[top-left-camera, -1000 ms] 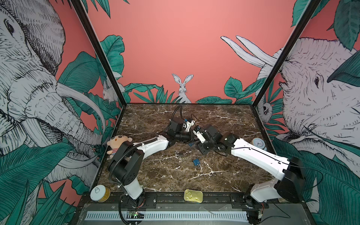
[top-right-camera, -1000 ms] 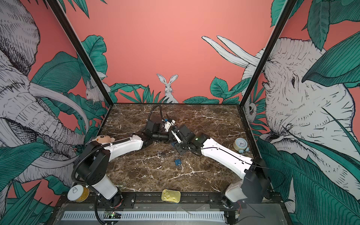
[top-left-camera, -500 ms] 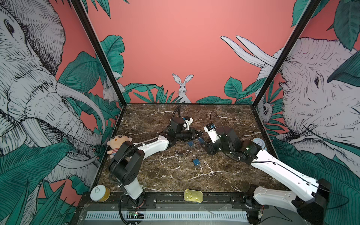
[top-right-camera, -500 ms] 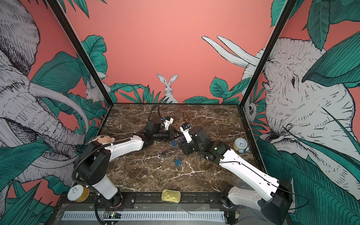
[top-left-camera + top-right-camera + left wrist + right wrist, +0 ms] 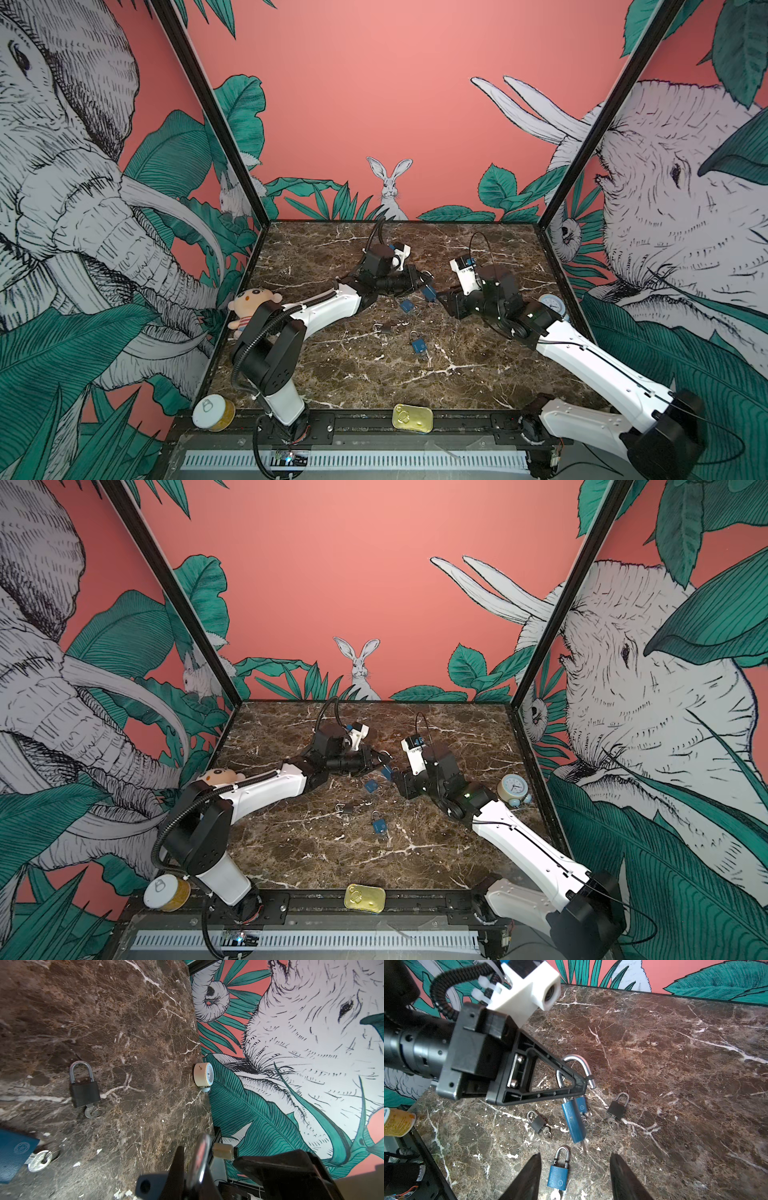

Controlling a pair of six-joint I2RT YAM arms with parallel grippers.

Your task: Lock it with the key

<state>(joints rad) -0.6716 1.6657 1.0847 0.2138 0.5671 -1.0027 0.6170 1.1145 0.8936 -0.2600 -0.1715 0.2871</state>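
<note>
The brown marble table (image 5: 353, 374) bears a blue padlock (image 5: 419, 345), a black padlock (image 5: 385, 330) and a clock (image 5: 552, 304).

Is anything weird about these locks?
Yes. One blue padlock dangles tilted in the air, pinched by its loop in the left hand. The loop is sprung open, one end free, and a key pokes from its bottom. The other padlocks lie flat on the table.

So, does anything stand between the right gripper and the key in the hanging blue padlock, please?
Nothing visible does. The right gripper is open, facing the key under the hanging blue padlock, which the left gripper holds by its shackle. A second blue padlock lies lower, on the table.
</note>
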